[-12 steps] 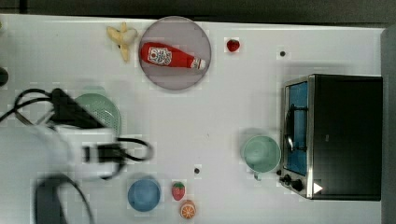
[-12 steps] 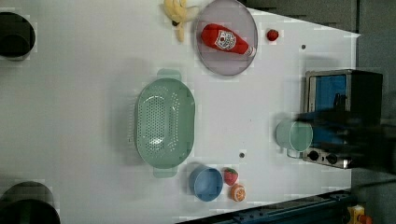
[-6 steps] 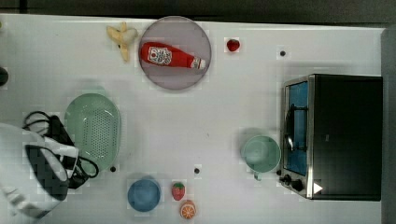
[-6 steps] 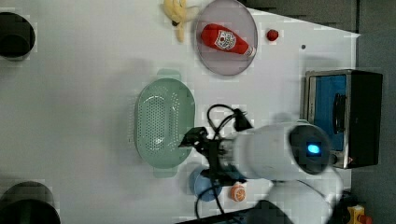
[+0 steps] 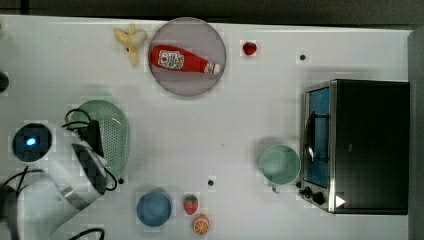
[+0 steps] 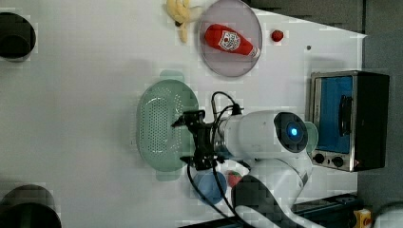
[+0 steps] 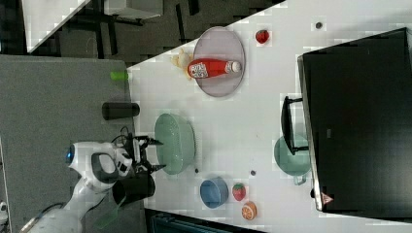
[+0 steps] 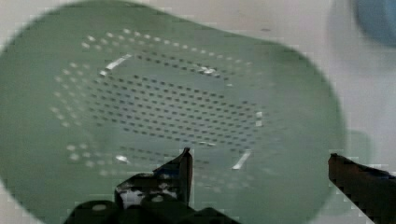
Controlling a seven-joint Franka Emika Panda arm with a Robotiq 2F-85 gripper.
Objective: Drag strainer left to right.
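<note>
At centre-left of the left view, my gripper (image 6: 189,140) is hovering wide open and empty over the strainer (image 6: 161,126); closing off the rim risks slipping and tipping it.

No text can be read; the ketchup bottle (image 5: 182,60) bears a white label, its print illegible

Bare table (image 5: 220,125) between strainer (image 5: 114,131) and green cup (image 5: 279,164); blue bowl (image 5: 154,208) alongside.
</note>
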